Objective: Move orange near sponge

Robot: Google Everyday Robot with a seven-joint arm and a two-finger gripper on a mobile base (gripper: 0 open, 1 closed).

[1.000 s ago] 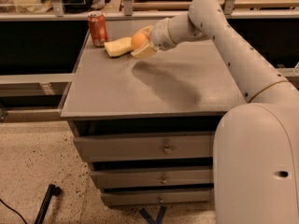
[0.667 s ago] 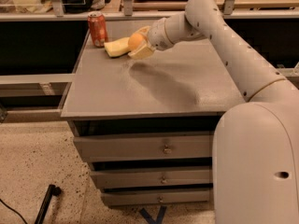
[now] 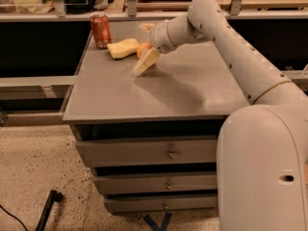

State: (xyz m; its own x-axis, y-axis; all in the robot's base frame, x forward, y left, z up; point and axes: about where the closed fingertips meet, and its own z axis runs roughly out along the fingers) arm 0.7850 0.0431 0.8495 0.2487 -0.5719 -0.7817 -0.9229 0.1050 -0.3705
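Note:
The orange (image 3: 142,48) rests on the grey cabinet top (image 3: 159,90) at the back, right beside the right end of the pale yellow sponge (image 3: 123,48). My gripper (image 3: 141,51) reaches in from the right at the orange. It stands open, with one cream finger (image 3: 146,61) slanting down in front of the orange to the cabinet top and the other behind it. The orange is partly hidden by the front finger and looks loose between the two.
A red-orange soda can (image 3: 100,30) stands at the back left corner, just left of the sponge. The cabinet has drawers (image 3: 168,153) below. My arm (image 3: 226,42) spans the right side. A rail with clutter runs behind.
The gripper has opened around the orange next to the sponge. Its front finger has swung away from the orange and down towards the cabinet top.

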